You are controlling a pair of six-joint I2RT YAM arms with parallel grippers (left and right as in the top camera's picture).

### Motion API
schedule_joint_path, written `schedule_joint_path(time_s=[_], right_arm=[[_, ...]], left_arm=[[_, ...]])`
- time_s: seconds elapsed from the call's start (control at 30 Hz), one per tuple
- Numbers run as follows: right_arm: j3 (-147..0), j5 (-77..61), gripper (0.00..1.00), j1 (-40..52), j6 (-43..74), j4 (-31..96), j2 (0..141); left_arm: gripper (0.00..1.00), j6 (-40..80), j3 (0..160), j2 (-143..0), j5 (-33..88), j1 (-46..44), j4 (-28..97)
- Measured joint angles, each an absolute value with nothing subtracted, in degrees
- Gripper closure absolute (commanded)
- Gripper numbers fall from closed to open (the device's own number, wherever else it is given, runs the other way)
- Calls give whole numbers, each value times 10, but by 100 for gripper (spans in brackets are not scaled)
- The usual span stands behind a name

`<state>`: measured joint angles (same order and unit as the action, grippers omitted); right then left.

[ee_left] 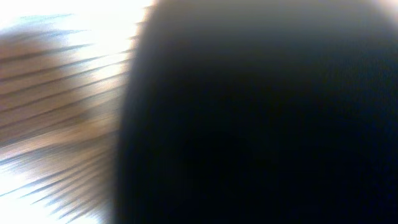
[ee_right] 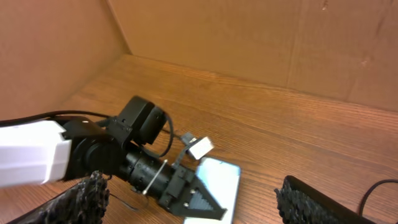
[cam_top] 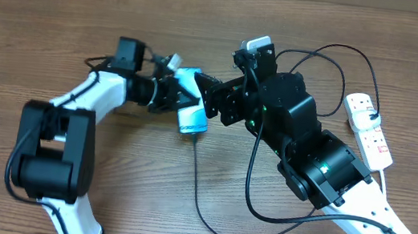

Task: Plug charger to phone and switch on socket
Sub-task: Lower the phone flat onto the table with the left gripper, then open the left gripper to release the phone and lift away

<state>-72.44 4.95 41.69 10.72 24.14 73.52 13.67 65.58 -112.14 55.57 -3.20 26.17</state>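
Between the left fingers (ee_right: pixel 199 203) and right fingers (ee_right: pixel 311 202) lies the phone (ee_right: pixel 222 177).

Overhead: even, soft light from above, sharp except for the motion-blurred left arm, only faint soft-edged shadows on the bench (cam_top: pixel 35 21). The screen of the phone (cam_top: pixel 191 115) blooms pale blue. Left wrist: unusable, a dark defocused blob fills the right three quarters, and the left strip is blown out white with streaky smear. Right wrist: warm, evenly lit, crisp mid-frame, bottom corners go soft.
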Motion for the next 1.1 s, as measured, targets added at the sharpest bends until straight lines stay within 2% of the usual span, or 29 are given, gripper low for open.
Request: schedule_joint_path(time_s=[0.2,0.4,0.67,0.8,1.1], right_arm=[[-724,50,9,417,107,241,735],[-724,52,9,417,107,240,735],[-724,61,8,417,107,240,735],[-724,67,6,417,107,241,735],[-724,70,3,417,107,239,735]], left_arm=[[96,92,655,-1153,516,33,334],[96,2,655,-1155,481,41,415],[95,-51,655,-1155,477,41,413],[89,-59,655,-1155,473,41,408],[89,-125,655,-1155,463,37,435]])
